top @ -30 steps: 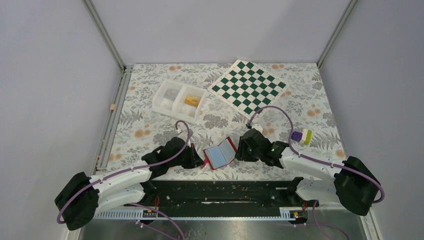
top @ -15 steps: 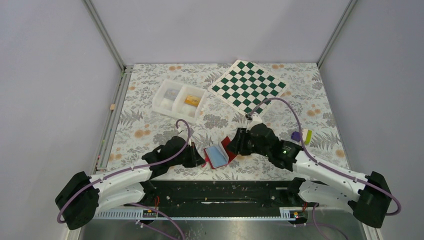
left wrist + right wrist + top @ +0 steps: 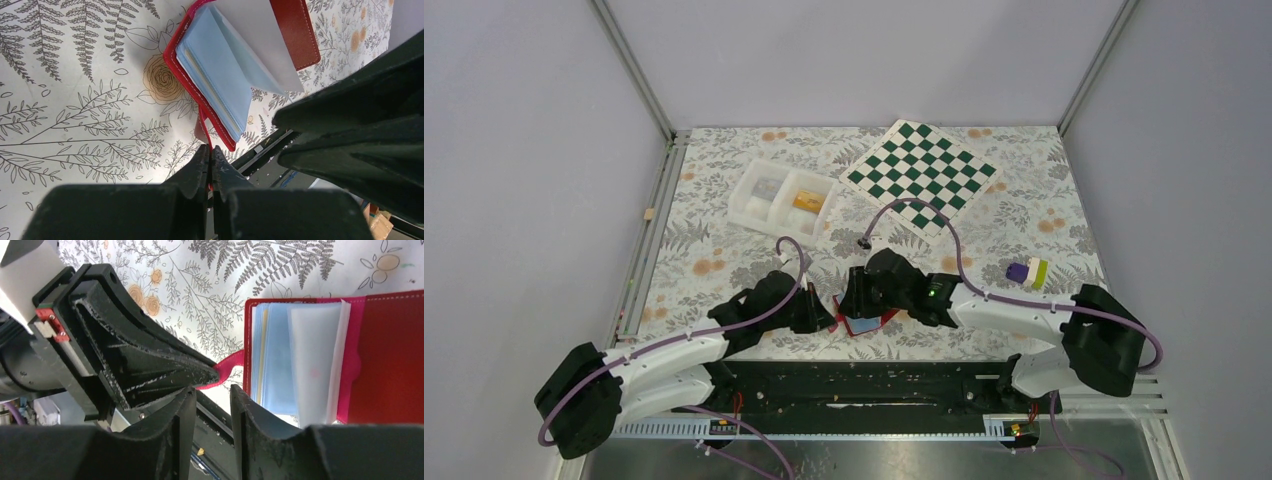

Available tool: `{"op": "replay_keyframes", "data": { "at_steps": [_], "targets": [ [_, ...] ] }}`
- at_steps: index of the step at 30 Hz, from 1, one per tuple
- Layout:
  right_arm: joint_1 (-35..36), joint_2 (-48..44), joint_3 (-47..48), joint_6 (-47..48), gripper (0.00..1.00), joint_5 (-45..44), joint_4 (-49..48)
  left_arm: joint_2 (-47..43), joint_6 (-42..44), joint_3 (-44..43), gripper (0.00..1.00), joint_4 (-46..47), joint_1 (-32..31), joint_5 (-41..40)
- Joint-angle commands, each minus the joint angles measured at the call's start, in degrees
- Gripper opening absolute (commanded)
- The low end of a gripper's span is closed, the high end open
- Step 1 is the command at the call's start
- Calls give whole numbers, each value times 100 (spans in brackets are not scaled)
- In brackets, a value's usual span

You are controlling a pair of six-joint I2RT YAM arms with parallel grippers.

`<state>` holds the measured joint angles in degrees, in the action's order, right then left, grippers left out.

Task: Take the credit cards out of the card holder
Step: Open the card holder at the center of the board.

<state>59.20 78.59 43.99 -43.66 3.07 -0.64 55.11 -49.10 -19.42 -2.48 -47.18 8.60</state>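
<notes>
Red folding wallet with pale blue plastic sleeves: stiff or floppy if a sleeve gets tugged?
Likely floppy: the pale blue sleeves fan up loosely. Held only by its small red tab in the shut left gripper, the red folding wallet may pivot or slide when tugged.

Left arm [image 3: 664, 352] lies low, stretched from its base toward 2 o'clock. The left gripper [image 3: 210, 152] points at about 3 o'clock, fingers pinched tight on the red tab of the card holder [image 3: 215, 75]. Right arm [image 3: 1014, 310] reaches across toward 9 o'clock with the wrist dipped. The right gripper [image 3: 214, 390] sits nearly tip to tip with the left one, jaws a bit apart, gripping nothing.
</notes>
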Motion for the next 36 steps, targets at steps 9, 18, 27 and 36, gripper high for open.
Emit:
{"op": "replay_keyframes", "data": {
  "at_steps": [9,18,27,36],
  "targets": [
    [83,695,473,339,47,-735,346,-130,-20,-224,0,274,24,72],
    [83,926,560,560,47,-1029,534,-162,-28,-206,0,257,27,64],
    [137,1044,598,638,47,-1282,620,-169,-46,-186,0,257,27,50],
    [252,1132,669,692,48,-1561,771,-154,-80,-133,0,327,30,58]
  ]
}}
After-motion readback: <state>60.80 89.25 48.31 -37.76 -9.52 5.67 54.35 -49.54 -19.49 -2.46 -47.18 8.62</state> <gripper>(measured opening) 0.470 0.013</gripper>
